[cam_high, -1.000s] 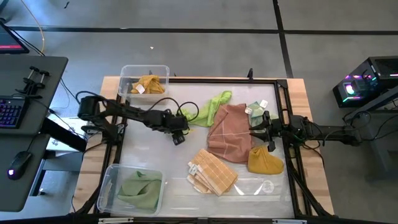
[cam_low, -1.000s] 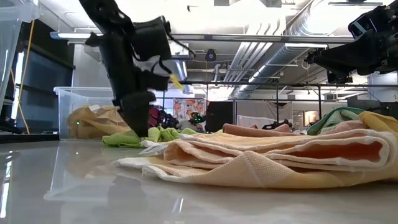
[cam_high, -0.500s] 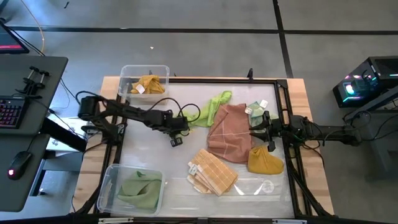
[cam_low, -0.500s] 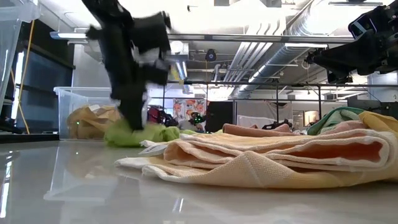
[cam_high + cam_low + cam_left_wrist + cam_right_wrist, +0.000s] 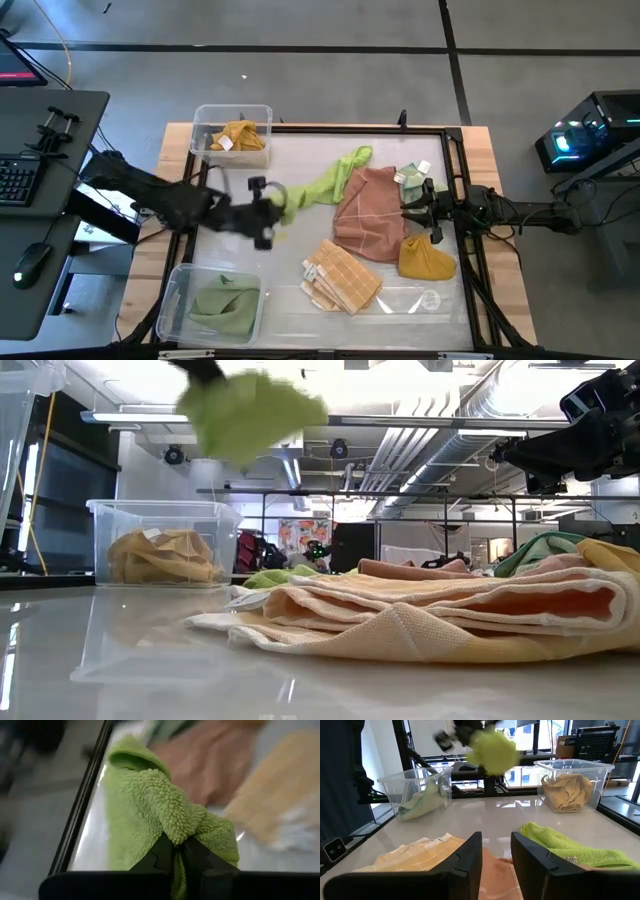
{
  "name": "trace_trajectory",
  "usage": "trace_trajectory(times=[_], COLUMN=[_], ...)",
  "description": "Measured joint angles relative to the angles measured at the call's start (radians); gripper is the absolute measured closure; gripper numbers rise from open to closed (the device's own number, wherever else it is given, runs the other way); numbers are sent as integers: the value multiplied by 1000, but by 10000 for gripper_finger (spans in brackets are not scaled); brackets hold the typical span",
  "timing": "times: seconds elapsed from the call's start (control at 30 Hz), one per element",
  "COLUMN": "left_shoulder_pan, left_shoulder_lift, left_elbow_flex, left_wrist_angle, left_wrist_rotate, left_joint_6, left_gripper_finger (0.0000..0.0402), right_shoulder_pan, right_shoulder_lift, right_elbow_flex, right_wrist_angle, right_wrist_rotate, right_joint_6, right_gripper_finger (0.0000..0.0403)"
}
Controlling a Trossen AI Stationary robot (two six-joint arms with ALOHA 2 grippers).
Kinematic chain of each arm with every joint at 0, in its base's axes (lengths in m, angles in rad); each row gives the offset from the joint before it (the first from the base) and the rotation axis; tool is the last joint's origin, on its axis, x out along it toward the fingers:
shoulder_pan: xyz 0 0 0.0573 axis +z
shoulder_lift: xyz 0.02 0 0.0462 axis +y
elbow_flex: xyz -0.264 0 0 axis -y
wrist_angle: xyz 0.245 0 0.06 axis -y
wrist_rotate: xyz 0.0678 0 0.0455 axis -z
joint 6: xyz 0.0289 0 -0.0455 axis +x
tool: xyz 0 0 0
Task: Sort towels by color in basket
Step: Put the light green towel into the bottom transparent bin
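Left tool (image 5: 175, 851) pinched on lime towel (image 5: 150, 805), lifted

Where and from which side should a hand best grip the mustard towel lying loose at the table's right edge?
Judging by its pose, the mustard towel is best pinched from straight above at its raised, bunched middle. It lies as a humped mound beside the pink towel, so a top pinch gathers folds.

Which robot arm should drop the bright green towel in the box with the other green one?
The left. Its gripper already pinches the lime green towel, and the bin holding the sage green towel sits right by it. The right gripper waits open, empty, over the pink-brown towel across the table.
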Motion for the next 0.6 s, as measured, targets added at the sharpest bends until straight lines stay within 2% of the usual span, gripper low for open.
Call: trace_trajectory(times=[0.2, 0.3, 0.4, 0.53, 0.6], left_shoulder_pan=[-207, -293, -370, -477, -541], left_shoulder_lift=[6, 8, 10, 7, 9], left_elbow_flex=[85, 132, 167, 191, 191], left_wrist_angle=[113, 105, 98, 96, 43], left_wrist_rotate=[14, 85, 115, 102, 108], left_joint_6=[76, 4, -162, -488, -659], left_gripper_finger=[401, 401, 401, 401, 401], right_shoulder_pan=[0, 0, 0, 0, 0], right_shoulder_lift=[0, 0, 0, 0, 0], right_elbow_flex=[0, 0, 0, 0, 0], right_wrist_angle=[0, 0, 0, 0, 0], right_wrist_rotate=[0, 0, 0, 0, 0], right_joint_6=[0, 0, 0, 0, 0], right_gripper_finger=[305, 305, 305, 305, 305])
